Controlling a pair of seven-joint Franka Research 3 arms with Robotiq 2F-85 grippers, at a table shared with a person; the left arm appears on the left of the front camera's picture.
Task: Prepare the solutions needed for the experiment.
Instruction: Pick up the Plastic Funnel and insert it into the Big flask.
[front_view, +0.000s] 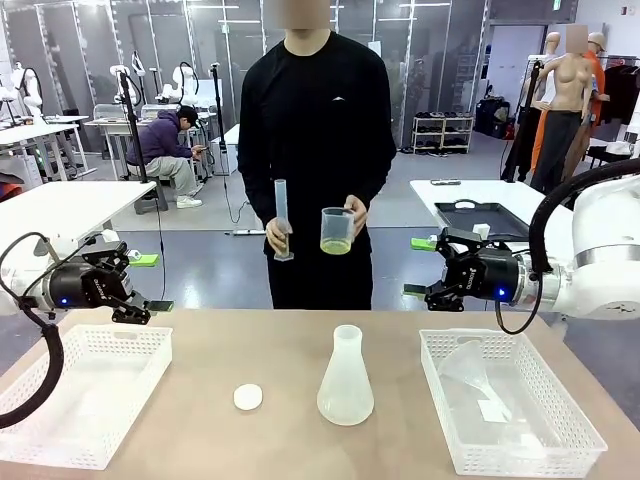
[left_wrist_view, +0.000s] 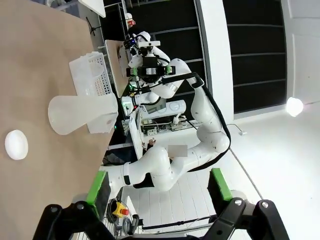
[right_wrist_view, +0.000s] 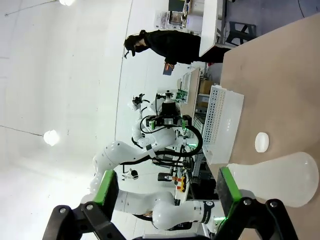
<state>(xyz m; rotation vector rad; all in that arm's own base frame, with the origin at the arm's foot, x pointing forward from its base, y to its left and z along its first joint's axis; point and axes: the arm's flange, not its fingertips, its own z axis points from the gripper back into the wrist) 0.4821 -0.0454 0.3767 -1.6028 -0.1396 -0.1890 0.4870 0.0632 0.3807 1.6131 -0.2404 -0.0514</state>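
While the person stands at the far side of the table (front_view: 270, 345) in the front view, you can judge the task as barely begun. The solution (front_view: 336, 246), a shallow yellow-green layer, sits in a clear beaker (front_view: 337, 225) that the person holds up, with a graduated cylinder (front_view: 282, 215) raised beside it. Your conical flask (front_view: 346, 378) stands mid-table and looks empty, with a white round cap (front_view: 248, 397) lying near it. The funnel (front_view: 470, 368) lies in the right basket (front_view: 560, 440). Your left hand (front_view: 150, 283) hovers over the far edge of the left basket (front_view: 100, 345) and your right hand (front_view: 420, 267) over the other basket's far edge. Both have their fingers apart and grip nothing.

From the left wrist, the left hand (left_wrist_view: 157, 180) gapes with nothing between its fingers, well apart from the flask (left_wrist_view: 80, 115) and cap (left_wrist_view: 16, 145).

From the right wrist, the right hand (right_wrist_view: 167, 187) is likewise spread and bare, with the flask (right_wrist_view: 280, 180) off to one side.

By my reading, getting the liquid into the flask and capping it are both left to do.
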